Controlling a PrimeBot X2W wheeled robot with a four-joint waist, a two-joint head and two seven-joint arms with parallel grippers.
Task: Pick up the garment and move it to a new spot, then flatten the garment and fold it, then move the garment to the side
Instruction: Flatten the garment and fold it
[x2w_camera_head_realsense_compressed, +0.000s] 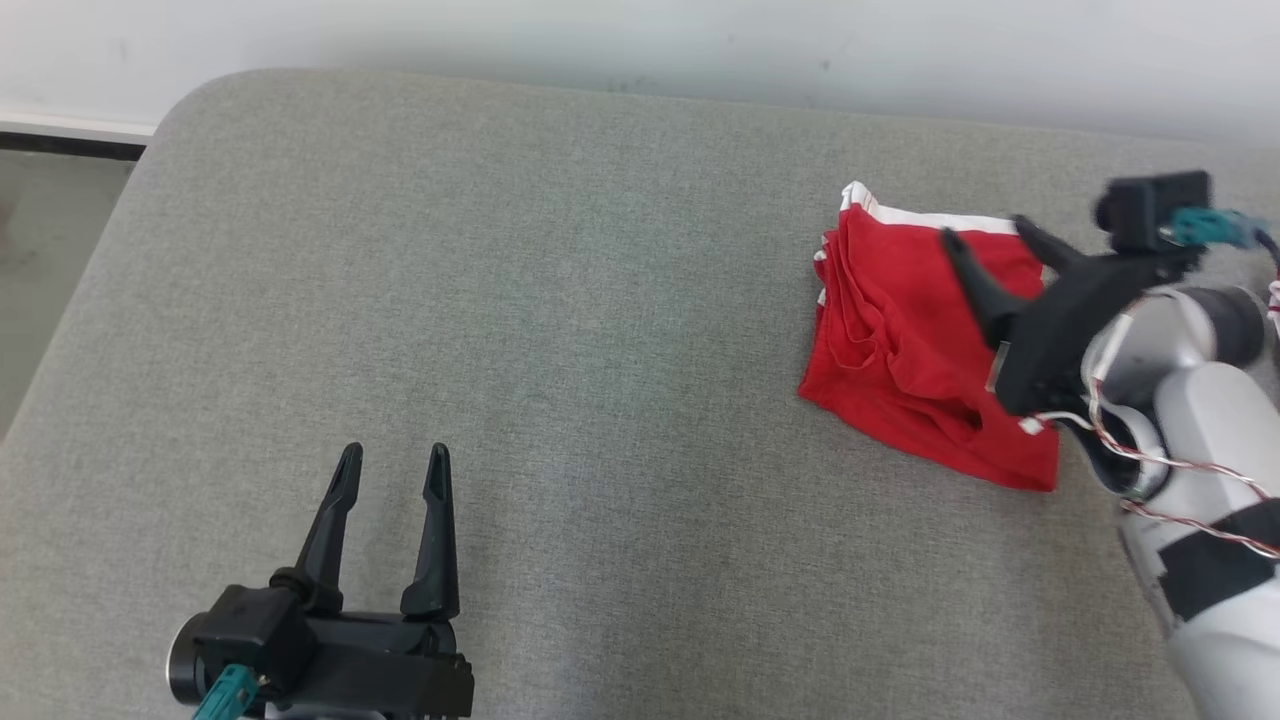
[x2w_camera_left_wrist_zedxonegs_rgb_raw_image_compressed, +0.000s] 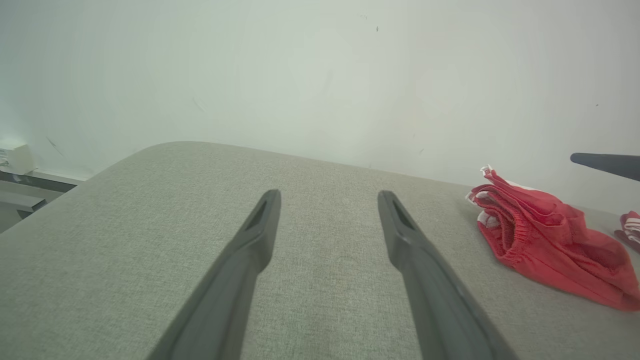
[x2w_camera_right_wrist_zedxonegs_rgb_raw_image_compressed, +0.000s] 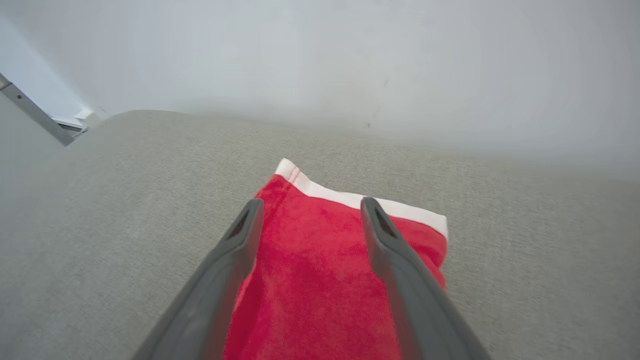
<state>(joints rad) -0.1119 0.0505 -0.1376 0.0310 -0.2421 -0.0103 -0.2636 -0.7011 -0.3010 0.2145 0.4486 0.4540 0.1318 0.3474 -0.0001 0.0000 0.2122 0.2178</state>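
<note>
At the right of the grey cushion (x2w_camera_head_realsense_compressed: 500, 250) lies the folded red garment (x2w_camera_head_realsense_compressed: 900, 340); the right gripper (x2w_camera_head_realsense_compressed: 985, 231) hangs over it, jaws apart. The left gripper (x2w_camera_head_realsense_compressed: 394, 453), jaws apart too, sits well away.

Red garment (x2w_camera_head_realsense_compressed: 915, 350), white-trimmed, folded, lying flat.

L gripper (x2w_camera_head_realsense_compressed: 394, 455), R gripper (x2w_camera_head_realsense_compressed: 984, 230): jaws apart.

Folded red garment (x2w_camera_head_realsense_compressed: 900, 340), white-trimmed, on a grey fabric surface (x2w_camera_head_realsense_compressed: 560, 300), far right. The right pincer (x2w_camera_head_realsense_compressed: 985, 232) hovers over it, fingers apart; the left pincer (x2w_camera_head_realsense_compressed: 394, 455) likewise, near left.
</note>
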